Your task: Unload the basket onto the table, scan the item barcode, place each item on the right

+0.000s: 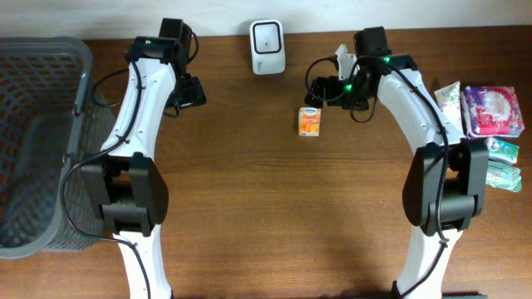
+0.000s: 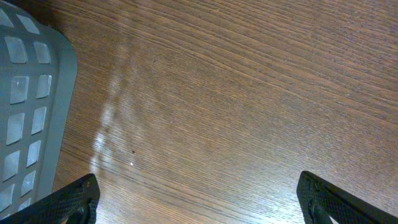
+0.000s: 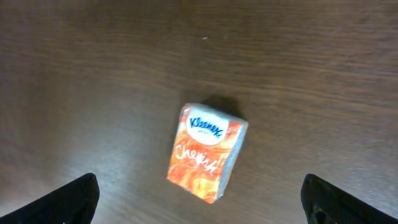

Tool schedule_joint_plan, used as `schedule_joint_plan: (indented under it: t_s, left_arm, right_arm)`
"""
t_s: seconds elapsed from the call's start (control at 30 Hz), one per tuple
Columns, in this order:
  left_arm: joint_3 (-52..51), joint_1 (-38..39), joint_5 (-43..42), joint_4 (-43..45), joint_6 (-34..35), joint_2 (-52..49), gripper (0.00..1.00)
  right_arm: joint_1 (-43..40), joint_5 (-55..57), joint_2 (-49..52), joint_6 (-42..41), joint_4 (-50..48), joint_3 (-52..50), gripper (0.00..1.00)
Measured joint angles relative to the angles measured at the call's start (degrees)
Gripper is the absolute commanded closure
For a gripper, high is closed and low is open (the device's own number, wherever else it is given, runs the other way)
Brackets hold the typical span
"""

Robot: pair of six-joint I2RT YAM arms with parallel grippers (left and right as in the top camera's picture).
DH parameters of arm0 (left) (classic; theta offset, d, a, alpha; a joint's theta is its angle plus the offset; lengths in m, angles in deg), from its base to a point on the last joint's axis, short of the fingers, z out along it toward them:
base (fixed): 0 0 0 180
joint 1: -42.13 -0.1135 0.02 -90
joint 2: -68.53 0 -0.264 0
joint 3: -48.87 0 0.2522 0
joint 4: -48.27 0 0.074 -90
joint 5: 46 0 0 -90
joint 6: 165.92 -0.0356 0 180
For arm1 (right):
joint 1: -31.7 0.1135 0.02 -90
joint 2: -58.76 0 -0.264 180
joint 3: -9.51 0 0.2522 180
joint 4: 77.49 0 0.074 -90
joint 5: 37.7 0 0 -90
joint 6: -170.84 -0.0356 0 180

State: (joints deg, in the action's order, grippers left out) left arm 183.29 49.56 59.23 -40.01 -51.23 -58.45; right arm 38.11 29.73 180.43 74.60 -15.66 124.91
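Orange Kleenex pack lay on the bench near the white scanner. My right jaws hung spread wide above it, gripping nothing, and my left jaws gaped over bare wood beside the basket. I judged the scan not yet made. No barcode showed; the pack's underside was hidden.

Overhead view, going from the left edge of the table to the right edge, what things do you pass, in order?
gray basket → white scanner → orange Kleenex pack → group of packets. The two arms stretch across several of these, so they are left out.
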Motion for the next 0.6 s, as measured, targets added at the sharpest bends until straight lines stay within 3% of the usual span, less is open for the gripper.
schedule_joint_plan:
  t_s: [0.57, 0.6]
  left_arm:
    - [0.0, 0.0, 0.0, 0.0, 0.0, 0.0, 0.01]
    - [0.0, 0.0, 0.02, 0.0, 0.0, 0.0, 0.01]
  right_arm:
    - [0.0, 4.59, 0.11, -0.02, -1.03, 0.0, 0.0]
    - [0.0, 4.55, 0.55, -0.02, -1.05, 0.0, 0.08]
